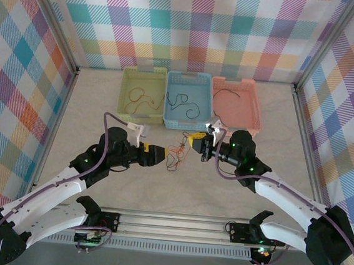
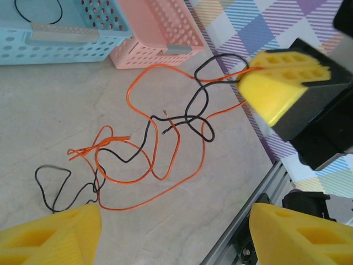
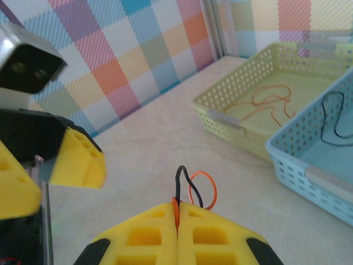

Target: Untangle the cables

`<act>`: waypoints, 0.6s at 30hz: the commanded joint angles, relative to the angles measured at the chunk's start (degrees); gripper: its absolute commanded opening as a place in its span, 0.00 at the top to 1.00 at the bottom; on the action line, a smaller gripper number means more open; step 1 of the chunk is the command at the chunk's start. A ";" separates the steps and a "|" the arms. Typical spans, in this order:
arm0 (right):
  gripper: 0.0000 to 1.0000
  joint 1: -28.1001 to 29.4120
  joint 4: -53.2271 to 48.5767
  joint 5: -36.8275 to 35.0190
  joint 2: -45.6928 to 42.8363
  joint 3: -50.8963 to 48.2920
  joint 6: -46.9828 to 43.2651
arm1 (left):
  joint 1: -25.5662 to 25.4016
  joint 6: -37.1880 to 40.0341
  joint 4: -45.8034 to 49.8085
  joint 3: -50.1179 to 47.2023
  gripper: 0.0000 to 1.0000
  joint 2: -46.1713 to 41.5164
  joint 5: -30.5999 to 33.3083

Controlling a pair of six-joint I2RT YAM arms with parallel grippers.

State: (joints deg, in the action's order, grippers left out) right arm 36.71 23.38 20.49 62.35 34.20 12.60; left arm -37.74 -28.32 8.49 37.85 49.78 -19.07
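Orange and black cables [image 1: 176, 153] nipped in right pincer [image 3: 178, 208], left pincer [image 1: 161, 156] beside

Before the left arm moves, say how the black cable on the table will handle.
Likely floppy: the black cable lies in loose curves. Probably light, being thin. It crosses the orange cable, so lifting may drag that along.

Left gripper [image 1: 162, 156] fingers [image 2: 60, 234] spread apart; right gripper [image 1: 193, 141] fingers [image 3: 215, 234] pressed together.

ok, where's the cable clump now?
Top view: the cables lie mid-table between the left jaws and right jaws, just short of the blue basket; the right jaws are shut on them.
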 commanded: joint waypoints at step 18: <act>1.00 -0.32 14.23 1.01 -3.36 -10.82 0.28 | -2.08 6.00 -2.94 11.61 0.37 18.06 -1.38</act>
State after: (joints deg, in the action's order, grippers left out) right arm 36.71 32.62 20.67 59.88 24.36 14.55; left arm -39.35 -23.59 6.96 46.02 66.85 -17.47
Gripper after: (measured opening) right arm 0.064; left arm 0.640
